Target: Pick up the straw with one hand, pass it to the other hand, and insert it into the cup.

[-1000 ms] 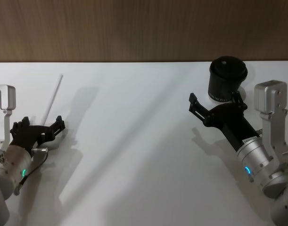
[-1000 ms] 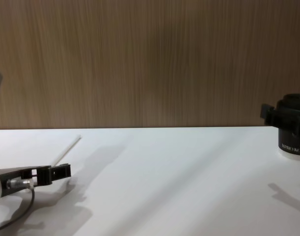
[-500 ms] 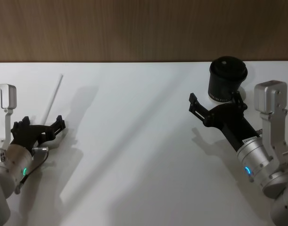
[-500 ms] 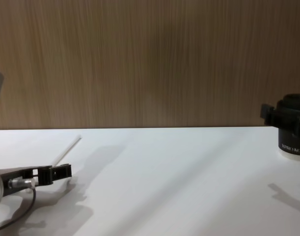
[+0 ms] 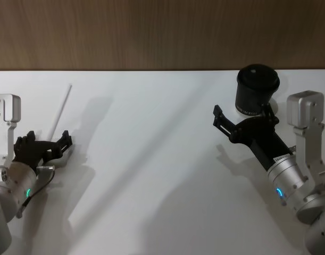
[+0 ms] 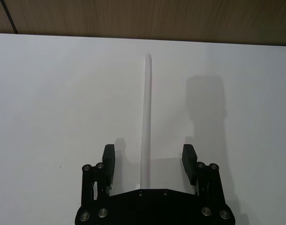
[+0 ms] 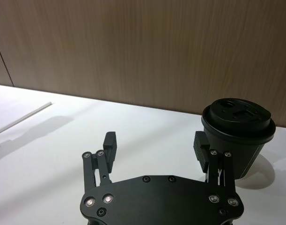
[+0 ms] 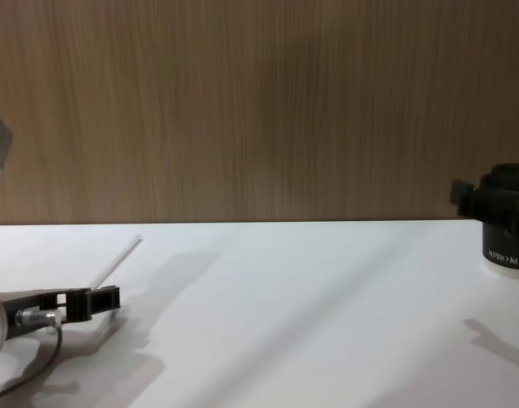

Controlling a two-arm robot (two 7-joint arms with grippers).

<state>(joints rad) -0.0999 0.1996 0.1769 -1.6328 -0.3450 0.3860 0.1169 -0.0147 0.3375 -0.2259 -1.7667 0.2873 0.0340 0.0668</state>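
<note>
Change: left gripper has closed a touch; nothing else has been moved.
Straw: laid flat on the table's left side, its near end between the left fingers, touched by neither.
Left gripper: spread wide, nothing held.
Cup: stood upright at the far right.
Right gripper: spread wide, nothing held, one finger just beside the cup.

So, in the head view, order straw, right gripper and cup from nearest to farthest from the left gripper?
1. Straw, lying between the open jaws of the left gripper.
2. Right gripper, far across on the right.
3. Cup, just beyond it, back right.
</note>
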